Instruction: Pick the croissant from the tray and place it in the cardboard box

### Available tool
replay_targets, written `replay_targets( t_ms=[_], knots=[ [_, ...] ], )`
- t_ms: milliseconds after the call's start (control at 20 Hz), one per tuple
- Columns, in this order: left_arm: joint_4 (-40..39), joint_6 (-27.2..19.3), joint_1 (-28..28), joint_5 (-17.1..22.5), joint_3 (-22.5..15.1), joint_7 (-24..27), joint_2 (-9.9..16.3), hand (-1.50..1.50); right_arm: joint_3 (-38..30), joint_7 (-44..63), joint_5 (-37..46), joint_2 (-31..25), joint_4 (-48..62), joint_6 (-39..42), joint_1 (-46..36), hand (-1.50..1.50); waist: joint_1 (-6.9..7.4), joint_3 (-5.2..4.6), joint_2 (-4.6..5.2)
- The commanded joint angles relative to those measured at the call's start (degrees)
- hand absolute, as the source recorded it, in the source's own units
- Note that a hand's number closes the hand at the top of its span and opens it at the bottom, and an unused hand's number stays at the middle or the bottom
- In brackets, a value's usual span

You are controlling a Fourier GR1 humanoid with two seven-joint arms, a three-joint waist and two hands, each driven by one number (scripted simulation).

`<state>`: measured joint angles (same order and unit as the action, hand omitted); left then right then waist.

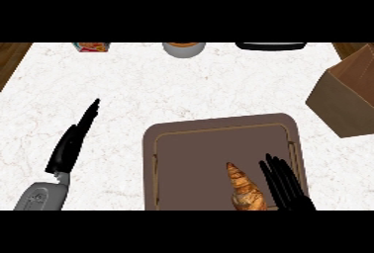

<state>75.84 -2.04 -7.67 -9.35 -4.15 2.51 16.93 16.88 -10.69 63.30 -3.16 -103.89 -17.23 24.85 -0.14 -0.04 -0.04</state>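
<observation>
Right hand [286,187], low at 5 o'clock, hangs w/ fingers straight and close together, holding nothing, just beside the croissant [245,190], which lies at its 9 o'clock on the tray [175,136], long axis running 12-to-6. Box [348,96] sits well apart at 2 o'clock, so the right hand is nearer both vs. the left hand [71,143], resting at 8 o'clock w/ straight fingers.

Kitchen, white marble counter [182,89], brown tray [190,143], croissant [247,190], perhaps a bowl [183,49]
</observation>
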Motion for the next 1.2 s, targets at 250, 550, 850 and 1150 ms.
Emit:
replay_targets(
  t_ms=[250,550,850,1150],
  knots=[
    [3.1,1.5,0.9,-2.3,1.3,-2.4,-1.9,0.00,2.5,3.8,1.8,2.1,6.9,1.2,-6.5,-1.50,0.20,0.04,0.00],
    [8.4,3.1,4.1,-2.6,1.6,-3.3,-2.1,0.00,2.1,2.5,0.2,1.8,8.2,-1.0,-6.9,-1.50,0.28,0.05,-0.05],
    [2.9,2.2,0.8,-3.6,2.8,-1.8,-3.3,0.00,2.2,1.5,-0.5,1.4,12.4,-0.6,-8.6,1.50,0.06,0.05,0.00],
    [-0.7,2.4,-0.2,-4.1,4.1,2.0,-2.7,0.00,4.1,4.7,10.2,3.1,13.8,-13.3,-12.5,1.50,0.00,0.03,0.03]
  ],
)
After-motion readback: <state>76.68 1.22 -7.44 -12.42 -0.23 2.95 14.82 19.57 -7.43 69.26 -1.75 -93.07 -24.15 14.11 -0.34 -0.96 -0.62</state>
